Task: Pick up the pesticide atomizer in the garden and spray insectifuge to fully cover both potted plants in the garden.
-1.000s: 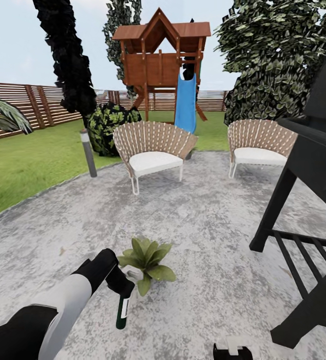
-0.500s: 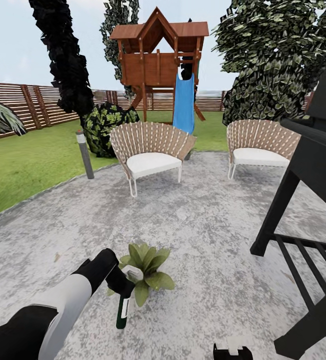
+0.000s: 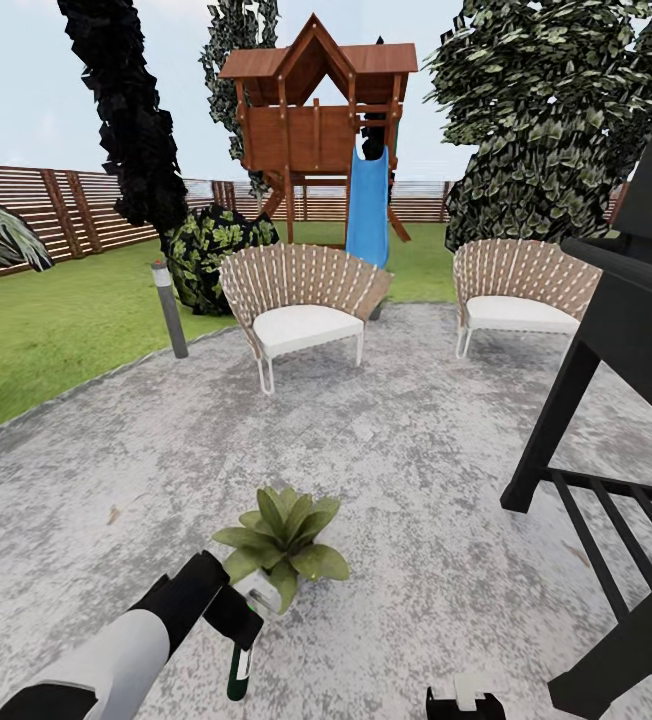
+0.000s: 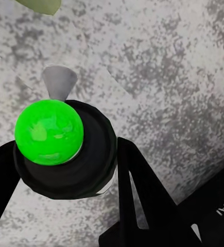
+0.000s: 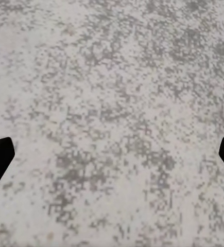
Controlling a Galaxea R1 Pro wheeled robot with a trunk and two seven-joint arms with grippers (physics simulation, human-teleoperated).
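Note:
One potted plant, a low rosette of pointed green leaves, sits on the grey stone patio just ahead of me. My left gripper hangs at the plant's near side, shut on the pesticide atomizer, whose dark green body points down. In the left wrist view the atomizer shows a black head, a bright green cap and a grey tip between the black fingers. My right gripper is low at the picture's bottom edge, open over bare stone. The second potted plant is out of view.
A black grill stands close on the right. Two woven chairs sit at the patio's far side, with a short bollard lamp at the lawn edge. Beyond are a wooden play tower with blue slide, dark trees and a slat fence.
My left arm has drawn back and down toward me with the atomizer, off the plant's leaves. The view shifted slightly a second ago, then held still.

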